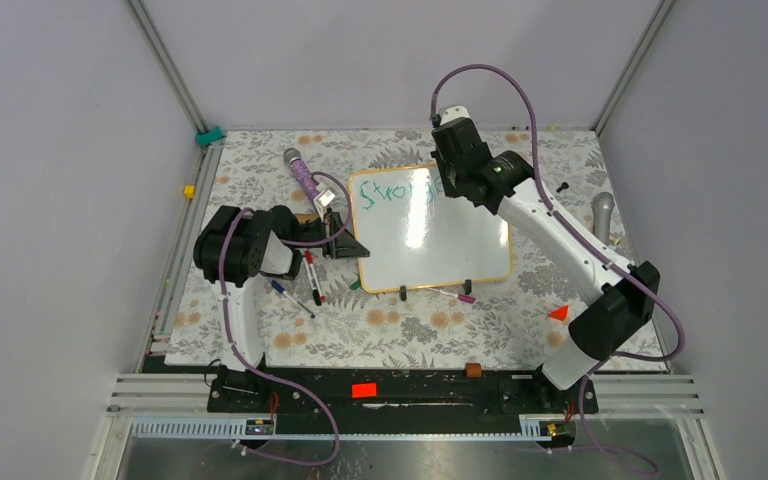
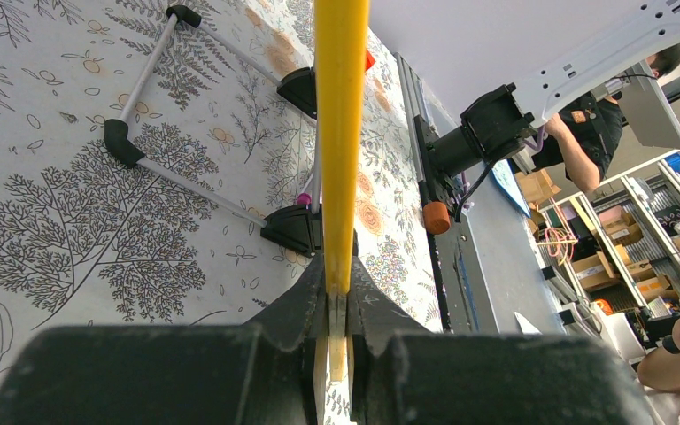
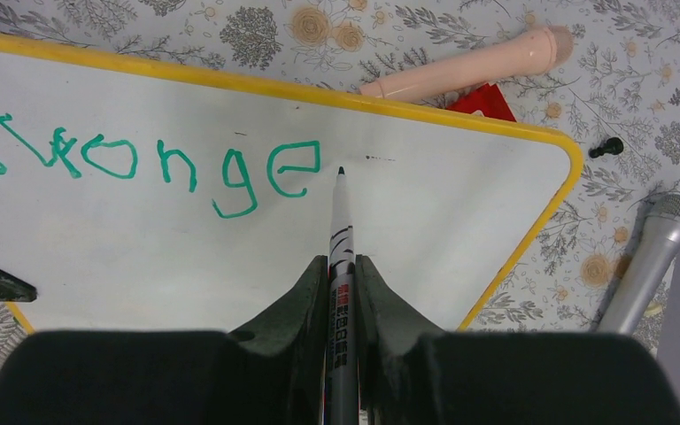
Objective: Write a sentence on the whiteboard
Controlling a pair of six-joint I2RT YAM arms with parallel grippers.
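The whiteboard [image 1: 440, 250] is seen propped up at a slant on the flower-patterned table cover [image 1: 410, 335], in the middle of the table and a little toward the far side, with its two black feet [image 1: 403, 293] at its near edge. Its left edge is gripped by the left gripper [image 1: 345, 243] – in the left wrist view the jaws are clamped onto the yellow frame, which runs straight up from between them. The sentence [image 3: 142, 168] is only partly written: green letters reading "Stronge" are spread along the top of the board. A marker [image 3: 340, 257] with a white, black-printed barrel is clenched between the fingers of the right gripper [image 3: 341, 266], and its dark tip is placed just right of the last "e"; whether the tip touches the surface cannot be told. Beyond the board's far right corner a peach-coloured microphone [image 3: 469, 66] and a red piece [image 3: 482, 99] are seen, and a silver microphone [image 3: 651, 257] lies to the right of the board. Several loose markers [image 1: 310, 278] are scattered beside the left arm – one more, pink-capped [image 1: 460, 296], lies at the board's near edge.
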